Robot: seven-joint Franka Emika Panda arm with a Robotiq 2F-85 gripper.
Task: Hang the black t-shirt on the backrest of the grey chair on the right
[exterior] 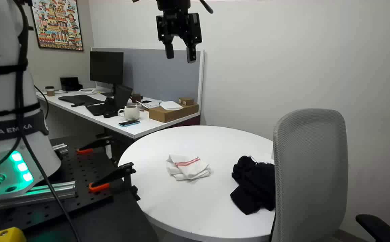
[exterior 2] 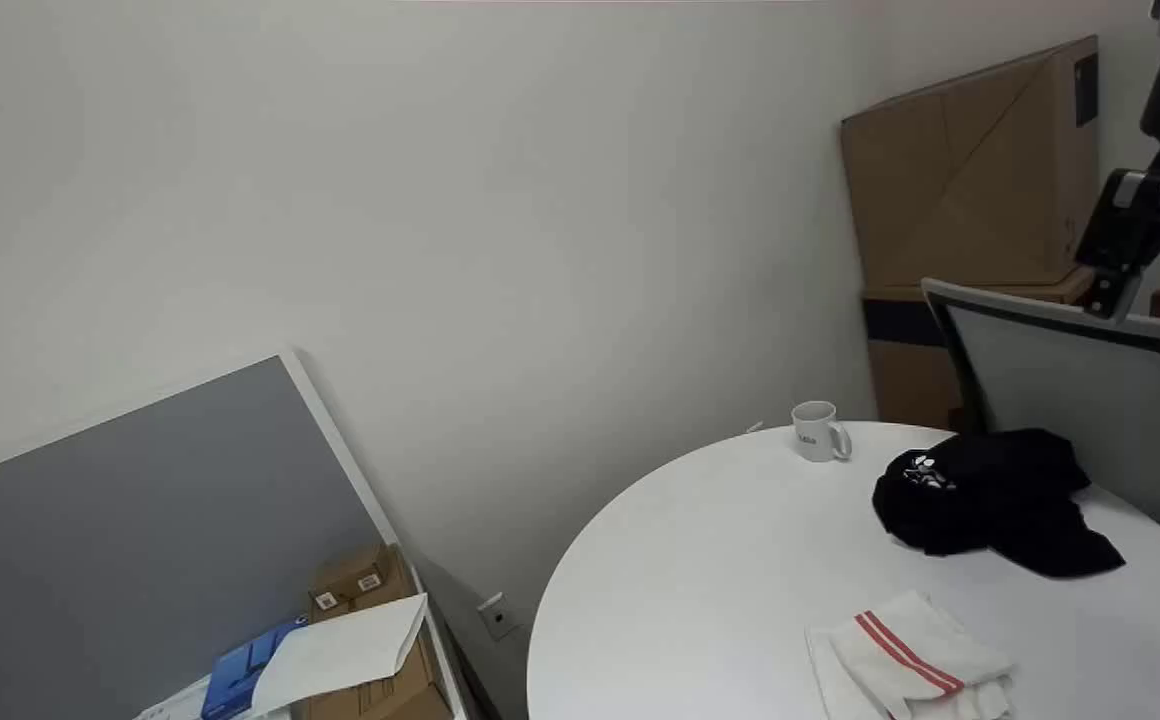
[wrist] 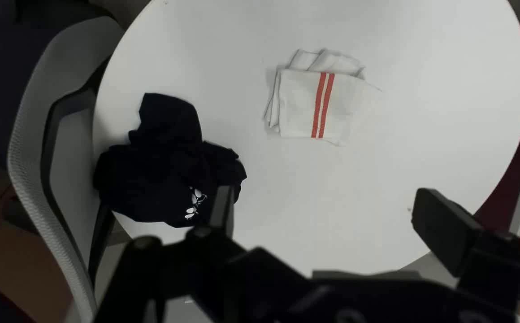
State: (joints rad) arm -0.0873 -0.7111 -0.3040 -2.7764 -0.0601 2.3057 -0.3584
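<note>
The black t-shirt lies crumpled on the white round table, with a small white print showing. It is in both exterior views (exterior: pixel 255 188) (exterior 2: pixel 990 495) and in the wrist view (wrist: pixel 152 172). The grey chair stands at the table's edge beside the shirt, its mesh backrest in both exterior views (exterior: pixel 311 168) (exterior 2: pixel 1070 380) and in the wrist view (wrist: pixel 27 161). In an exterior view the backrest hides part of the shirt. My gripper is high above the table in both exterior views (exterior: pixel 180 57) (exterior 2: pixel 1155 285). In the wrist view (wrist: pixel 325 197) its fingers are wide apart with nothing between them.
A folded white cloth with red stripes (exterior: pixel 188 168) lies on the round table (exterior: pixel 195 208). A white mug (exterior 2: pixel 815 432) stands near the table's edge. A desk (exterior: pixel 141 126) with a monitor, laptop and boxes stands behind. Cardboard boxes (exterior 2: pixel 970 180) are stacked behind the chair.
</note>
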